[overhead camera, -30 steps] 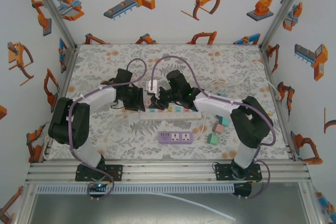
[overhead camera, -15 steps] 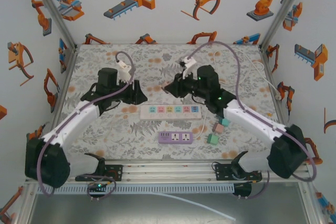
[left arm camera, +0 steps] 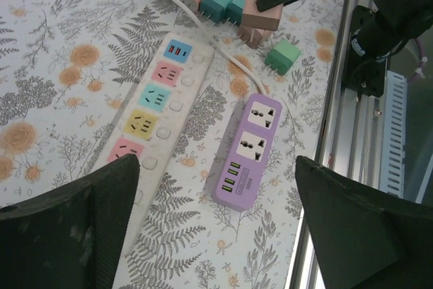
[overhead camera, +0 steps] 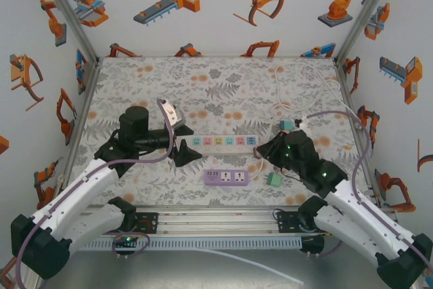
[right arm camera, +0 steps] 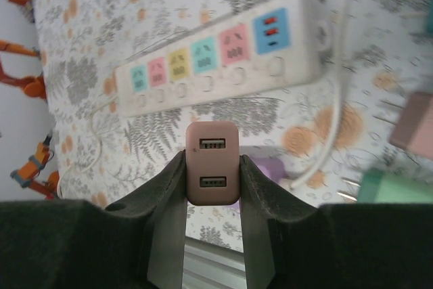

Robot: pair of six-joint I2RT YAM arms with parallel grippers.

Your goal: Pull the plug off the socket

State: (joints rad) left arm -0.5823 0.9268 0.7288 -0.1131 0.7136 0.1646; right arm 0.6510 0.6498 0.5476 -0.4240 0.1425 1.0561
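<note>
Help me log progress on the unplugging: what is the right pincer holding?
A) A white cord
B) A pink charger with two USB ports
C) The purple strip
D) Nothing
B: in the right wrist view, the right pincer is shut on the charger, clear of the white strip behind it.

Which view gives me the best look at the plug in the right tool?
Right wrist: the pink plug sits centred between the right tool's fingers, both USB ports facing the camera. Left wrist catches its side near the top edge. From top external, the tool covers part of it.
</note>
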